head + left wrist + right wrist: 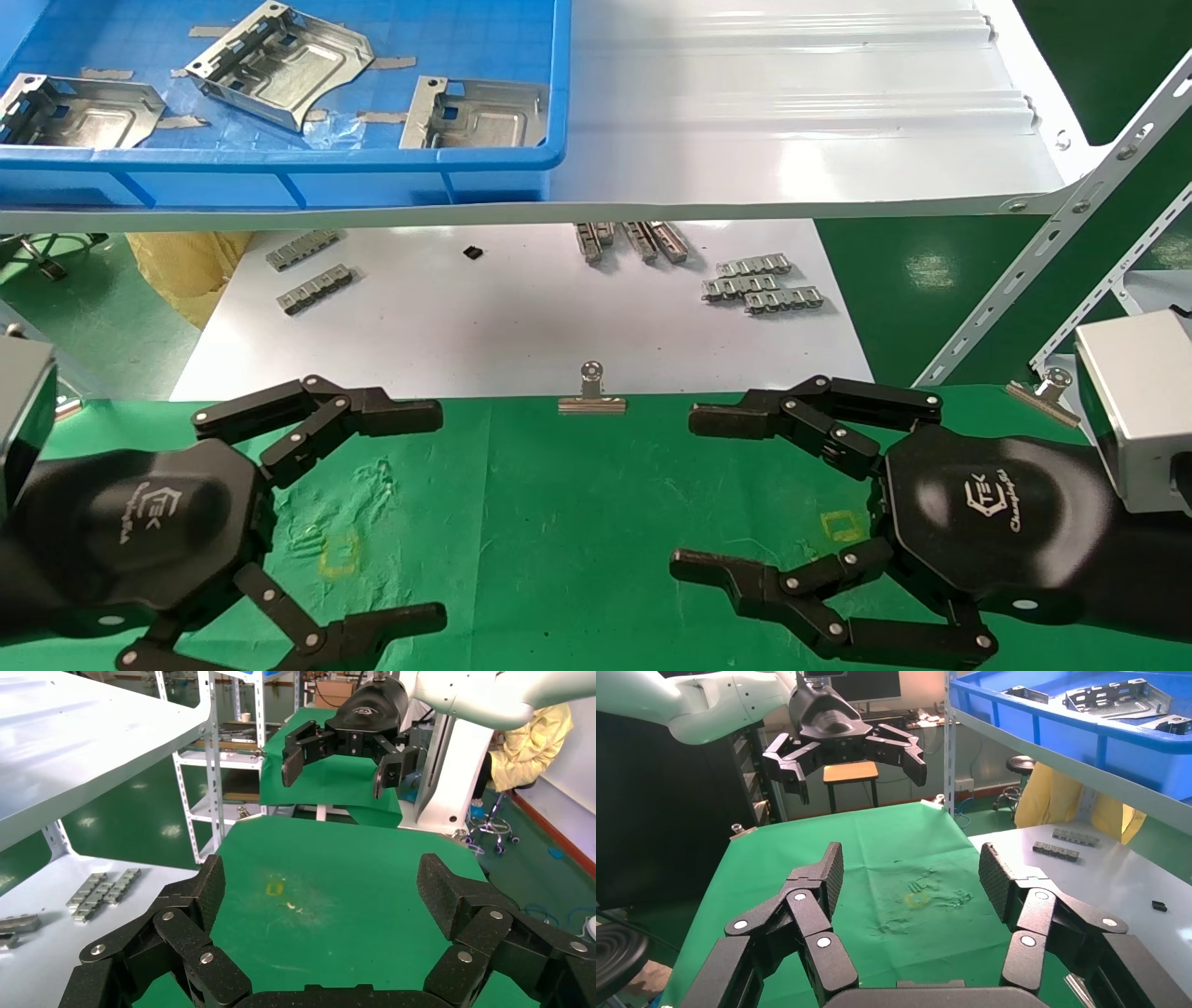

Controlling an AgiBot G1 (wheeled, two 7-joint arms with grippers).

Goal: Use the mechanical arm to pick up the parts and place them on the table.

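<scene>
We see our left hand [419, 513] at the lower left of the head view and our right hand [694, 494] at the lower right, both hanging over the green desk [559, 522] with fingers spread wide and nothing between them. The two hands face each other across the middle of the cloth. The three parts [279, 61] lie in the blue bin [372, 168] at the upper left of the frame, on the white ribbed shelf [792, 112], well apart from both hands: one at the left edge, one tilted in the middle, one toward the bin's right end. Below the shelf, a white board [512, 317] carries small silver link strips [759, 284], and a binder clip [591, 396] sits at the desk's far edge, between the hands. Faint yellow square outlines [340, 553] mark the cloth near each hand.
</scene>
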